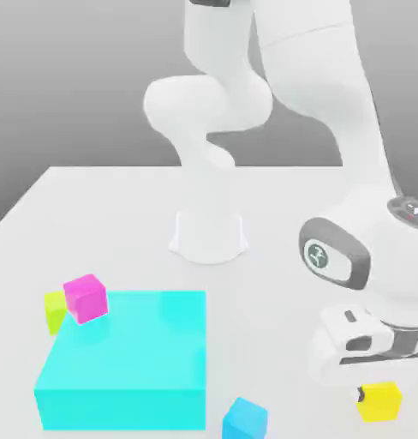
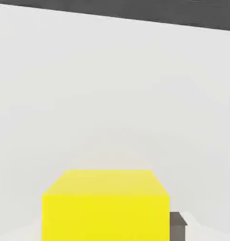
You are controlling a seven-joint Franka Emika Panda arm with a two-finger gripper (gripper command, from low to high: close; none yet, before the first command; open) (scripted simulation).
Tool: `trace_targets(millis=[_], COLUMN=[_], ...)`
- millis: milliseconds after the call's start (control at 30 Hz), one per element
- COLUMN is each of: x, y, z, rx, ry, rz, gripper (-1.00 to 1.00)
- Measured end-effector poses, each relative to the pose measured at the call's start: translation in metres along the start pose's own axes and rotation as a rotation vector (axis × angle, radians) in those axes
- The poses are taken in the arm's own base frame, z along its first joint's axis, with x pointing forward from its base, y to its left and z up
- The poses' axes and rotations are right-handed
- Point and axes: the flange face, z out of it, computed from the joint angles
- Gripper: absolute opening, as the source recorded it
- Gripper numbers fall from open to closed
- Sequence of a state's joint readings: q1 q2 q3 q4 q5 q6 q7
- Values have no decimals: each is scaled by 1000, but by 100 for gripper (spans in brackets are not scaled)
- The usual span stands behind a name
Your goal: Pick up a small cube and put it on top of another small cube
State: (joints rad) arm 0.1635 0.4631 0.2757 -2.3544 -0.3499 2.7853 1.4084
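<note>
Yellow, small and plain, the cube (image 1: 380,401) is held above the white table (image 1: 118,223) at the exterior view's lower right, directly beneath the white gripper (image 1: 367,387). Its fingers are clenched on the cube's 2 opposite sides, so carrying seems next.

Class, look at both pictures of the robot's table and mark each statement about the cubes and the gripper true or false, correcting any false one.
1. The gripper is shut on the small yellow cube. True.
2. The magenta cube lies on the table beside the robot's base. False: it sits on a corner of the big cyan block.
3. A small blue cube lies on the table between the cyan block and the yellow cube. True.
4. The lime cube is stacked on the blue cube. False: it stands against the cyan block, next to the magenta cube.
</note>
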Motion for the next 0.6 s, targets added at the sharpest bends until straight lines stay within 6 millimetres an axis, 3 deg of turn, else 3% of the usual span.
trace_targets(millis=[100,200,333,400,500,600], x=[0,46,112,149,180,185], y=[0,38,112,166,243,298], z=[-38,-62,-91,-107,-132,-154], rx=[-1,-35,-78,-93,-99,-83], ry=[0,34,70,78,77,62], rz=[-1,112,320,466,663,803], gripper=[-100,-100,-100,-100,-100,-100])
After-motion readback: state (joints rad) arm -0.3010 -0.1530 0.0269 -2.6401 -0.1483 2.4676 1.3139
